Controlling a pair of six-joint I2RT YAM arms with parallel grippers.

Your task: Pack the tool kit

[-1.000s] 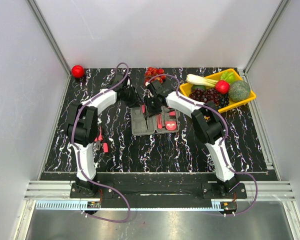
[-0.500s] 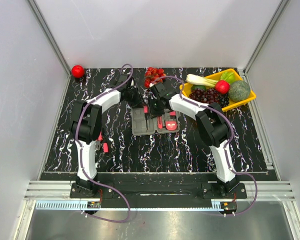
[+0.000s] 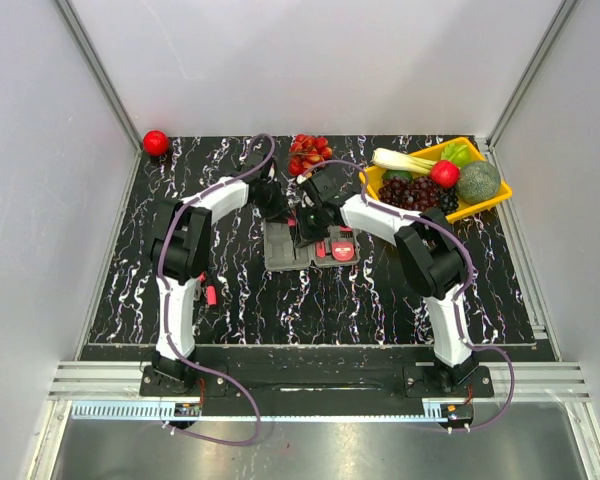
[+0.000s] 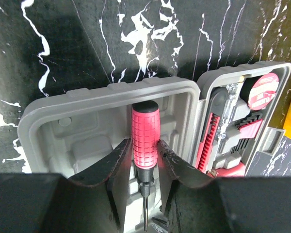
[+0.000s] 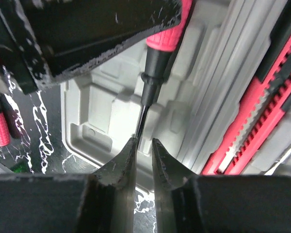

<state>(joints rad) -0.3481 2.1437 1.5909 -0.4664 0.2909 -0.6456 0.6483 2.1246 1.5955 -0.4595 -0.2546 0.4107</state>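
Note:
The grey tool kit case (image 3: 280,255) lies open mid-table. Its right half holds red tools, among them the round tape measure (image 4: 262,90). My left gripper (image 4: 144,145) is shut on the red handle of the screwdriver (image 4: 144,133) and holds it over the empty left half of the case (image 4: 87,121). My right gripper (image 5: 143,143) is at the screwdriver's thin metal shaft (image 5: 140,119). Its jaws stand a narrow gap apart, with the shaft tip against the left fingertip (image 5: 128,155). In the top view both grippers meet at the case's far edge, left (image 3: 280,208) and right (image 3: 308,215).
A red-handled tool (image 3: 209,293) lies on the table left of the case. A yellow tray of fruit and vegetables (image 3: 500,195) stands at the back right. Cherry tomatoes (image 3: 310,150) lie just behind the grippers. A red ball (image 3: 156,142) sits in the far left corner.
Both grippers have moved slightly toward the near edge of the case, and the left gripper has moved right. The two grippers now sit closer together over the case's left half.

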